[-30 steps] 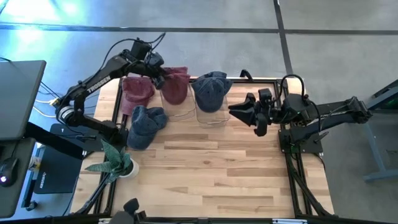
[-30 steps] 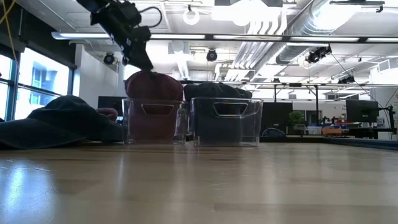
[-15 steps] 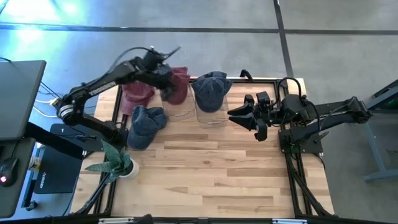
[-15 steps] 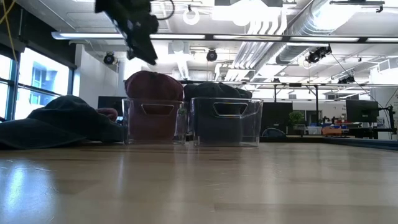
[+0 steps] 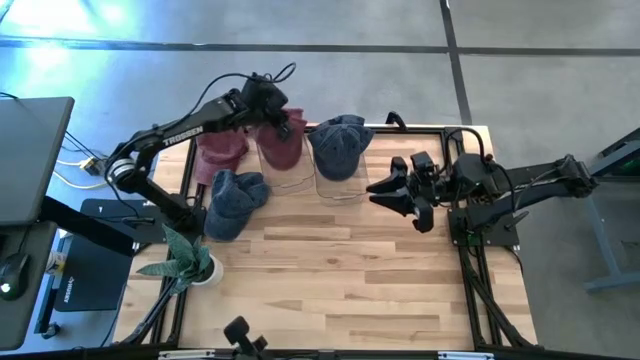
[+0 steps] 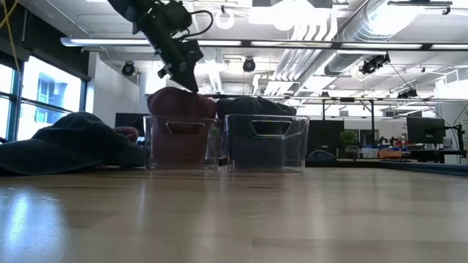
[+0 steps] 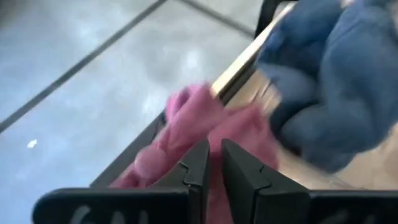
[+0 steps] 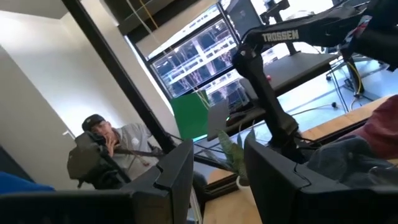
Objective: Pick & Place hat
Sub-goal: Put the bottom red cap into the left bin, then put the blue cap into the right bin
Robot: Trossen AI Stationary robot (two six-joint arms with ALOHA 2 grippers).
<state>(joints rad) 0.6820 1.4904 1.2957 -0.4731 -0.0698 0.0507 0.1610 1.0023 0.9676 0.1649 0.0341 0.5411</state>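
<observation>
Legible writing: the word "TROSSEN" runs in white capitals along the forearm of the left arm point(image 5: 190, 128) in the high view, and the same word shows on that arm in the right wrist view. No other label can be read.

The left gripper point(image 5: 283, 127) is at the far edge of the table point(image 5: 340, 270), directly over the maroon hat point(image 5: 282, 143) that sits in the left clear bin point(image 6: 181, 141). In the left wrist view the two fingers point(image 7: 200, 163) stand almost together, with pink-maroon fabric seen through the narrow slit between them; whether they pinch that fabric cannot be told. In the low view the fingertips meet the crown of this hat.

A blue hat point(image 5: 339, 144) fills the right clear bin point(image 6: 266, 142), which stands just beside the first. A second maroon hat point(image 5: 220, 147) and a second blue hat point(image 5: 233, 201) lie loose on the table near its left edge (both outside the bins).

The right gripper point(image 5: 392, 190) is held above the table near its right edge, jaws parted and empty, well apart from the bins.

Open room: the near half of the wooden top is bare. A potted plant point(image 5: 187, 261) stands at the left edge. A seated person point(image 8: 109, 152) shows beyond the table.
</observation>
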